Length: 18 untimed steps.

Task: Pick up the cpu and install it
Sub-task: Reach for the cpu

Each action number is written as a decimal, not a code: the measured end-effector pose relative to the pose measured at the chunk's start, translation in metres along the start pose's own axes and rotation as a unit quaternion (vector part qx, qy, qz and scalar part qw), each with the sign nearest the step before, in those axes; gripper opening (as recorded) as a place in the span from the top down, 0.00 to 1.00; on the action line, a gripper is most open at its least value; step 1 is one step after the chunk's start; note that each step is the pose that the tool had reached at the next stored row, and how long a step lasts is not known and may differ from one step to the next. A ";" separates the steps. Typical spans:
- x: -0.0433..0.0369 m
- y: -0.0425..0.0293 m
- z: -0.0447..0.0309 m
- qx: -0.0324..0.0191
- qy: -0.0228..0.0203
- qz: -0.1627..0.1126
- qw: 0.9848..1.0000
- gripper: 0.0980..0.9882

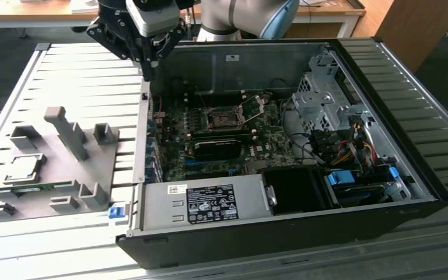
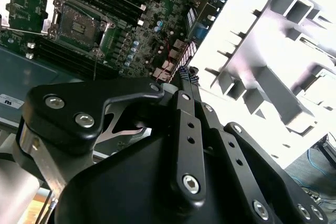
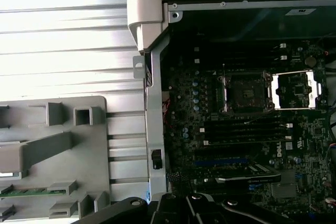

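Gripper [image 1: 147, 73]: closed, empty, above case wall [image 1: 142, 146]. Cpu [image 1: 23, 169]: on tray [image 1: 60, 170], 7 o'clock from gripper in exterior view. Risk: striking wall or chip while closed.

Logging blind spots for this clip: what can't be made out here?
cpu: exterior view, too small to judge orientation.
Socket: exterior view, contacts too small.
Grey tray: first wrist view, cut off by the edge; second wrist view, washed out.
Motherboard: second wrist view, partly behind the end effector.

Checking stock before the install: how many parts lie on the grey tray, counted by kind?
cpu: 1
green memory strip: 1
Total: 2
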<state>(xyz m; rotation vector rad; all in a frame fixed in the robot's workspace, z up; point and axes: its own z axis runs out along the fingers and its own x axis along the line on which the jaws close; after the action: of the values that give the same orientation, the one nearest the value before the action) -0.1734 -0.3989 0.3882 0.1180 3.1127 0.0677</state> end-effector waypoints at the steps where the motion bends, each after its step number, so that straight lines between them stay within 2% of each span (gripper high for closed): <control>1: 0.0006 0.0000 0.0000 0.000 0.000 0.000 1.000 0.99; 18: 0.0085 -0.0007 0.0007 0.000 0.000 0.000 1.000 0.99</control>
<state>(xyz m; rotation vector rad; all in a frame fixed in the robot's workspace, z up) -0.1819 -0.3989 0.3872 0.1180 3.1128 0.0676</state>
